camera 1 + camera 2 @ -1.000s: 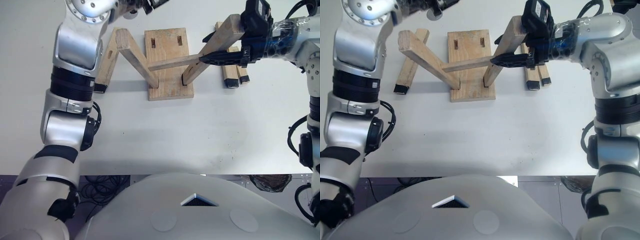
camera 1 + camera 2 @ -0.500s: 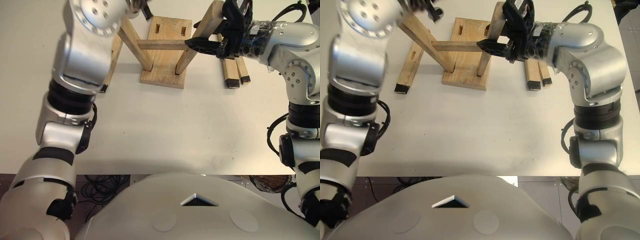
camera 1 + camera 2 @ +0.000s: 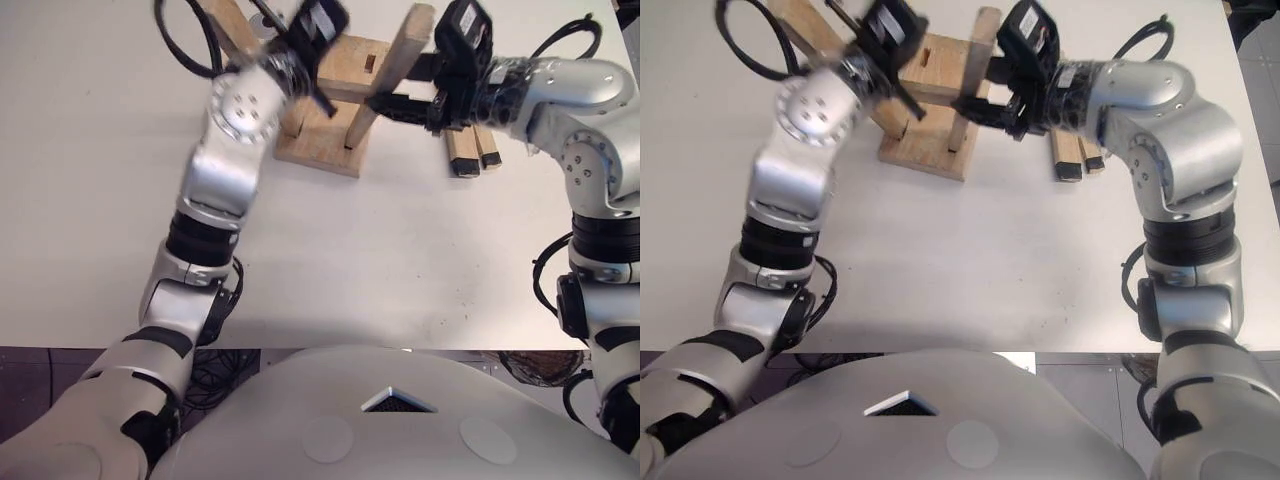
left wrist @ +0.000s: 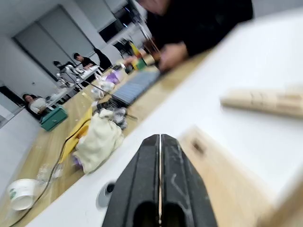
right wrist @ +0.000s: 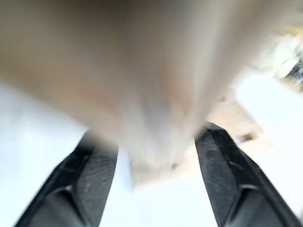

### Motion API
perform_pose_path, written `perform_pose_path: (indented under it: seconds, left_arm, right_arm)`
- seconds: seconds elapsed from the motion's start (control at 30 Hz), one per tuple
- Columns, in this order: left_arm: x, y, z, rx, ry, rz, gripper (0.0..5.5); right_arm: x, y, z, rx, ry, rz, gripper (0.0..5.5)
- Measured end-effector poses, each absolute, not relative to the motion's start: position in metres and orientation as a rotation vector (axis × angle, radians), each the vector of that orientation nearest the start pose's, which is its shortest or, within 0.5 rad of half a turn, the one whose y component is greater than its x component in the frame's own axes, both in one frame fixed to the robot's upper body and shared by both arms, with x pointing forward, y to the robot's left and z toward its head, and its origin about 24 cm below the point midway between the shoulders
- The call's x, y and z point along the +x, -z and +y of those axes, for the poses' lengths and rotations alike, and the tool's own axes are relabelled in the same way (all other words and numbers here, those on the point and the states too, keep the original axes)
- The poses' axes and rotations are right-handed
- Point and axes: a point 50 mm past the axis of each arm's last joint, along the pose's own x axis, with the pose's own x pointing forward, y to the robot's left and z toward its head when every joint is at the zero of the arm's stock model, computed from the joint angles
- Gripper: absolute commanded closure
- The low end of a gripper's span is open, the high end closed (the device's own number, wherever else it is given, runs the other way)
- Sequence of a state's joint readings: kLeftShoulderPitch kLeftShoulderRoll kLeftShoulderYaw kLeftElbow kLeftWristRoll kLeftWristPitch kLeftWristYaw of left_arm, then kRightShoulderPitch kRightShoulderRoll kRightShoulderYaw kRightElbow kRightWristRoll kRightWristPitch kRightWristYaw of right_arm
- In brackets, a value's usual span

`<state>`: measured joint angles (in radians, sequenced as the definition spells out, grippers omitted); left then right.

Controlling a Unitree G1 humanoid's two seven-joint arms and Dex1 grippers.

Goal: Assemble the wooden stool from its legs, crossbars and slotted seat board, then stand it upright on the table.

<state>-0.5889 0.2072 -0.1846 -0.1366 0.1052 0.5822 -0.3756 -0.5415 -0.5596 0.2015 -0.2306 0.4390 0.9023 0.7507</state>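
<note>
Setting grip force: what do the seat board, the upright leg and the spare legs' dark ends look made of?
The seat board and upright leg: pale matte wood, no shine, seemingly unvarnished. The spare legs: same wood, ends capped black, perhaps rubber or plastic; unclear.

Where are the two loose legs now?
In the left eye view, the two loose legs lie side by side on the robot's right, just right of the seat board.

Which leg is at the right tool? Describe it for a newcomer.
On the white table, find the slotted seat board lying flat. Of the legs standing in it, take the right-hand leg, next to the right tool; the spare legs farther right lie flat.
</note>
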Motion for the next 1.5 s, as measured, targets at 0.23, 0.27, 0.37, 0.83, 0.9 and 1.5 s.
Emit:
perform_pose_path:
  seconds: [0.23, 0.27, 0.37, 0.83, 0.9, 1.5]
  left_arm:
    - [0.32, -0.272, 0.13, 0.012, 0.513, -0.316, 5.5]
    - [0.319, -0.279, 0.14, -0.013, 0.484, -0.342, 5.5]
    - [0.324, -0.291, 0.212, 0.021, 0.221, -0.34, 5.5]
    - [0.322, -0.118, 0.192, 0.158, 0.572, 0.139, 5.5]
    - [0.33, -0.112, 0.189, 0.222, 0.497, 0.18, 5.5]
    - [0.394, -0.161, 0.179, 0.437, 0.332, -0.043, 5.5]
  right_arm:
    - [0.289, -0.168, -0.155, -0.237, -1.066, 0.27, 2.49]
    - [0.288, -0.166, -0.159, -0.274, -1.036, 0.265, 2.62]
    - [0.281, -0.143, -0.185, -0.3, -0.736, 0.33, 3.17]
    - [0.298, -0.138, -0.062, -0.344, -0.398, 0.088, 5.48]
    - [0.293, -0.138, -0.047, -0.375, -0.493, 0.08, 5.48]
    - [0.326, -0.14, -0.076, -0.564, -0.655, 0.149, 5.48]
